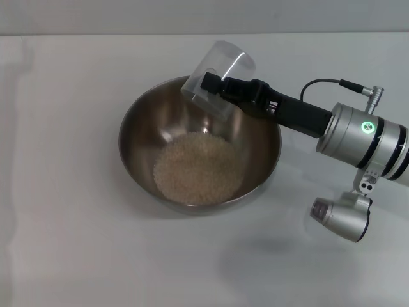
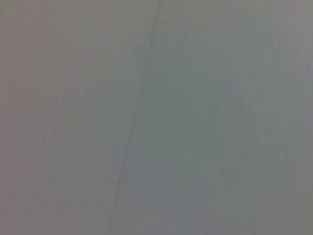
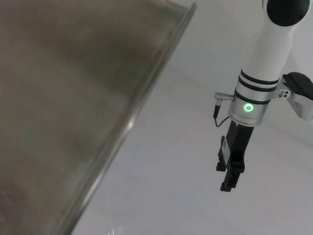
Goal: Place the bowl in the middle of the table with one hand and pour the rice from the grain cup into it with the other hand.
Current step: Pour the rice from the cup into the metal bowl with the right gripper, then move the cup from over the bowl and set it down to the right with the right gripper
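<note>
The steel bowl (image 1: 135, 137) stands on the white table (image 1: 64, 230) near its middle. A heap of rice (image 1: 198, 169) lies in its bottom. My right gripper (image 1: 214, 86) is shut on the transparent grain cup (image 1: 223, 67) and holds it tipped over the bowl's far right rim, mouth down toward the bowl. The cup looks empty. The right wrist view shows the bowl's outer wall (image 3: 73, 98) close up. Farther off in that view, my left gripper (image 3: 229, 183) hangs above the table, holding nothing. The left wrist view shows only a plain grey backdrop.
My right arm (image 1: 364, 134) reaches in from the right edge, with its wrist camera (image 1: 342, 214) hanging below it. The table's far edge (image 1: 192, 33) runs along the back.
</note>
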